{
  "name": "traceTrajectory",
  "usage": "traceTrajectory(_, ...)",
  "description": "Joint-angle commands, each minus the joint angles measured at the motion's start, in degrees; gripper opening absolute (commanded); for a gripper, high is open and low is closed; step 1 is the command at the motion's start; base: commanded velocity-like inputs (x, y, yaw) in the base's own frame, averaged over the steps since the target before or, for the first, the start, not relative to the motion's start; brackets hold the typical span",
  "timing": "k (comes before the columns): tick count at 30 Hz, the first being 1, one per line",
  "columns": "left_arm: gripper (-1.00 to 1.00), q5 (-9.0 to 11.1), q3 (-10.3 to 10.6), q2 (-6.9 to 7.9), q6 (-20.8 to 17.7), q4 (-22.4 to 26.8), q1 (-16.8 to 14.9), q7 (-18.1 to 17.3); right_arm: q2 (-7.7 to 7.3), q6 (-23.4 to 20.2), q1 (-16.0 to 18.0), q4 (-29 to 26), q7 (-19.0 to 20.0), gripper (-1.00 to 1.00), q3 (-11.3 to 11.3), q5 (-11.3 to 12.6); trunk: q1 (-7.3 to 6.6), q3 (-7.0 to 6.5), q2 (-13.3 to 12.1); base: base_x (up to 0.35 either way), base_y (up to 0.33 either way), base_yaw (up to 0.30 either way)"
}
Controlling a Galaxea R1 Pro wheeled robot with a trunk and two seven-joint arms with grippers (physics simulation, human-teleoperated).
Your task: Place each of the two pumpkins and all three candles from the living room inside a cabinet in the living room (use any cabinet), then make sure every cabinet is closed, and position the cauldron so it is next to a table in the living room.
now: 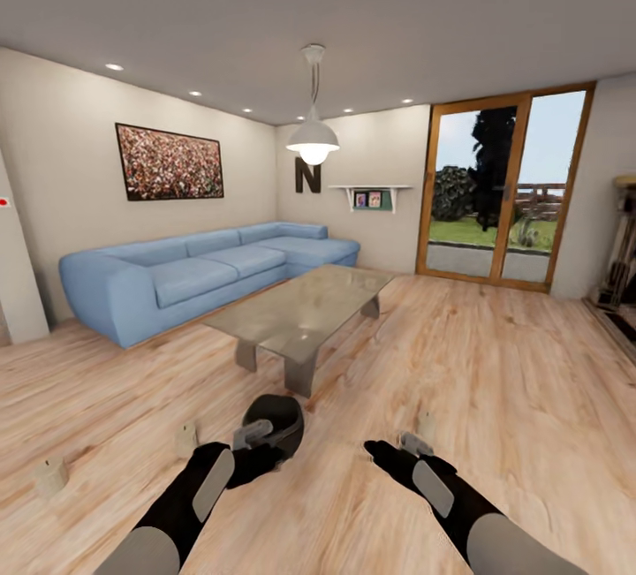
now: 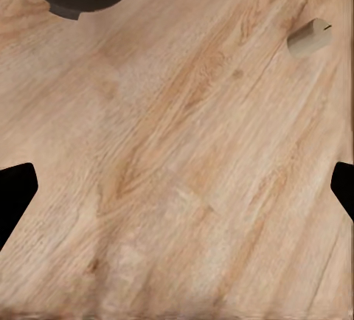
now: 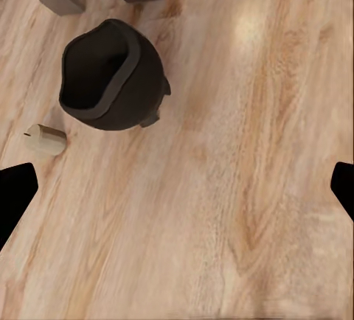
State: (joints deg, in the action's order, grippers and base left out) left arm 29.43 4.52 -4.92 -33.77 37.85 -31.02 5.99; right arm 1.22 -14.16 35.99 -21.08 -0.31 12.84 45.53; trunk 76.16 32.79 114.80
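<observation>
A blue sofa (image 1: pixel 203 270) runs along the wall at the left of the head view, under a framed picture (image 1: pixel 170 162). In front of it, near the middle of the frame, stands the low table (image 1: pixel 305 310) with its glossy grey top, on a light wood floor (image 1: pixel 495 381). A glass door (image 1: pixel 499 191) fills the upper right, and a white lamp (image 1: pixel 313 142) hangs at top centre.

The black cauldron (image 1: pixel 281 420) sits on the floor just below the table's near legs, low in the frame, partly behind the left gripper (image 1: pixel 256 435). In the right wrist view the cauldron (image 3: pixel 110 77) shows in the upper left, with a candle (image 3: pixel 46 138) lying just beside it.

Three candles stand on the floor at the bottom of the head view: one (image 1: pixel 50 475) at far left, one (image 1: pixel 185 439) nearer the left arm, one (image 1: pixel 427 425) just behind the right gripper (image 1: pixel 413 444).

Both grippers have their fingers spread apart, holding nothing, as the wrist views show dark fingertips (image 2: pixel 15 195) at opposite edges.
</observation>
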Motion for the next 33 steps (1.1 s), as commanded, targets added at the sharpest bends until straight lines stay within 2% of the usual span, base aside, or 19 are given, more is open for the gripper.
traceTrajectory(1, 1.00, 0.6, 0.2, 0.01, -0.3, 0.1, 0.0, 0.6, -0.40, 0.0, 0.0, 0.0, 0.2, 1.00, 0.0, 0.2, -0.27, -0.18, -0.4, -0.312, 0.160, -0.233)
traceTrajectory(3, 1.00, 0.6, 0.2, -0.04, -0.4, 0.1, 0.0, 0.6, -1.07, 0.1, 0.0, 0.2, 1.0, 1.00, -0.9, 0.5, -0.71, -0.67, -1.2, -0.313, 0.160, -0.236)
traceTrajectory(7, 1.00, 0.5, 0.3, -0.10, -0.7, 0.1, 0.0, 0.6, -3.25, -0.2, -0.2, 0.6, 4.3, 1.00, -4.5, 1.8, -1.58, -1.65, -2.8, -0.313, 0.160, -0.237)
traceTrajectory(10, 1.00, 0.3, 0.5, -0.57, -0.9, 0.1, -0.1, 0.7, -4.33, -0.2, -0.6, 0.6, 5.2, 1.00, -5.5, 3.0, -2.24, -2.38, -4.0, -0.312, 0.160, -0.236)
traceTrajectory(13, 1.00, 0.1, 2.2, -1.05, -0.9, 0.1, -0.1, 0.9, -4.63, -0.1, -2.2, 0.7, 5.5, 1.00, -5.7, 5.1, -2.90, -3.11, -5.2, -0.313, 0.159, -0.237)
traceTrajectory(16, 1.00, 0.1, 5.4, -1.18, -0.9, 0.1, -0.1, 1.1, -4.67, -0.1, -3.6, 0.6, 5.5, 1.00, -5.7, 5.7, -3.56, -3.84, -6.4, -0.313, 0.148, -0.239)
traceTrajectory(18, 1.00, 0.0, 6.4, -1.26, -0.9, 0.1, -0.1, 1.2, -4.71, -0.2, -4.0, 0.8, 5.5, 1.00, -5.7, 5.9, -4.00, -4.33, -7.2, -0.313, 0.121, -0.239)
traceTrajectory(25, 1.00, 0.0, 7.2, -1.39, -0.9, 0.1, -0.1, 1.2, -4.84, 0.7, -4.3, 4.4, 6.0, 1.00, -5.9, 6.0, -5.54, -6.03, -10.0, -0.305, 0.060, -0.240)
traceTrajectory(33, 1.00, 0.1, 7.3, -1.33, -0.9, 0.6, -0.1, 0.8, -5.54, 1.0, -4.3, 7.0, 8.4, 1.00, -5.9, 5.9, -5.54, -6.53, -10.0, -0.234, 0.003, -0.240)
